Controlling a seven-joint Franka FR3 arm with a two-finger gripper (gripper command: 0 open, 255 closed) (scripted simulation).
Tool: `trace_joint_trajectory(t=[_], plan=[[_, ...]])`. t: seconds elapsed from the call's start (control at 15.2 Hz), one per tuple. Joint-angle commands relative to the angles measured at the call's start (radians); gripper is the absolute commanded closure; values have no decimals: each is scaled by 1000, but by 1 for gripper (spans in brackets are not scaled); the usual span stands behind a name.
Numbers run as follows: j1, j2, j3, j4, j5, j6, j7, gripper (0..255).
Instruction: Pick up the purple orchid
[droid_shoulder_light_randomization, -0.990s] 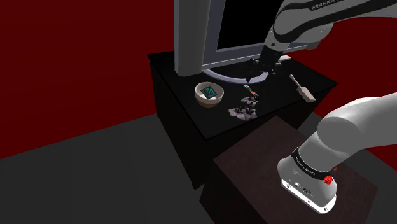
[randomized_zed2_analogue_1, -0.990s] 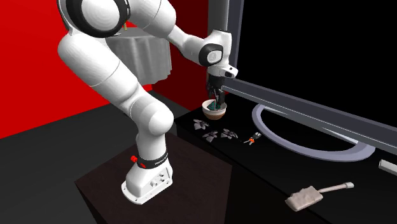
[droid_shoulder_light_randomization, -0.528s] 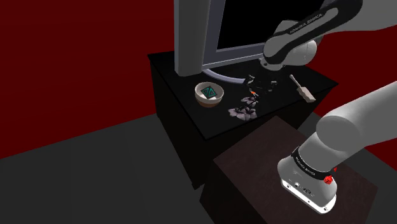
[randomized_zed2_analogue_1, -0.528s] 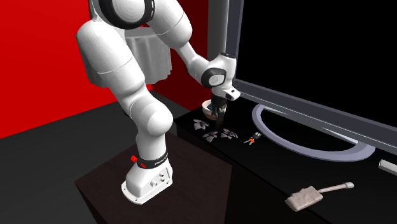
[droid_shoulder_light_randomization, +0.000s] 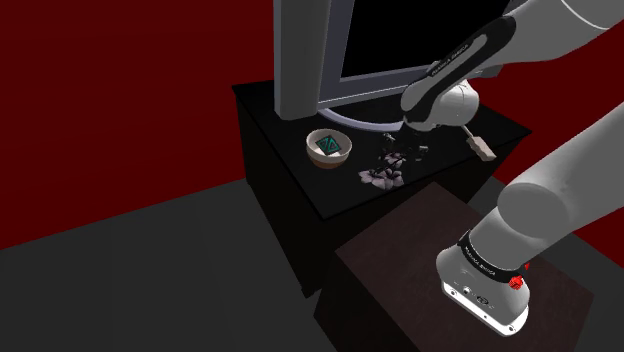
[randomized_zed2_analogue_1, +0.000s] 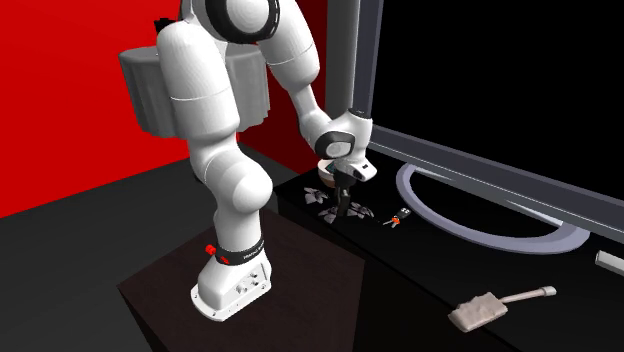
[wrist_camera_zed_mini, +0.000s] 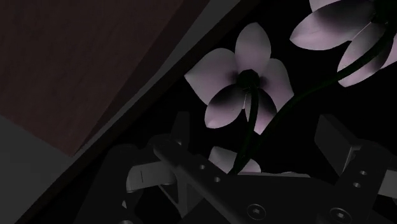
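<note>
One black cabinet (droid_shoulder_light_randomization: 265, 120) carries one large screen (droid_shoulder_light_randomization: 305, 60), one bowl (droid_shoulder_light_randomization: 328, 147), one pale purple orchid spray (droid_shoulder_light_randomization: 383, 178), one small bunch of keys (randomized_zed2_analogue_1: 399, 219) and one brush (droid_shoulder_light_randomization: 478, 141), beside one white arm (randomized_zed2_analogue_1: 210, 100) on one dark stand box (droid_shoulder_light_randomization: 400, 250).

- White lettering runs along the dark band on my forearm (droid_shoulder_light_randomization: 456, 57), up the arm just behind my jaws. It looks like a maker's mark, but I cannot read it letter by letter.
- More small white lettering circles the dark ring (droid_shoulder_light_randomization: 482, 262) at the foot of my arm, on the stand (droid_shoulder_light_randomization: 560, 310), well apart from my jaws. I cannot make out those words either.
- In the second exterior view the same ring (randomized_zed2_analogue_1: 237, 256) carries faint light marks, also unreadable.
- No word, number or brand can be read with certainty.
</note>
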Motion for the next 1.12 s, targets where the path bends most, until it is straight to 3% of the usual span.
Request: trace_joint_trajectory(t=[0.0, 0.2, 0.26, 0.86, 1.06], plan=[[8, 38, -4, -2, 28, 39, -26, 0], [14, 69, -4, 0, 54, 66, -47, 0], [14, 66, -4, -2, 53, 65, -46, 255], [14, 69, -4, 0, 54, 66, -47, 255], [2, 11, -3, -3, 7, 14, -8, 255]])
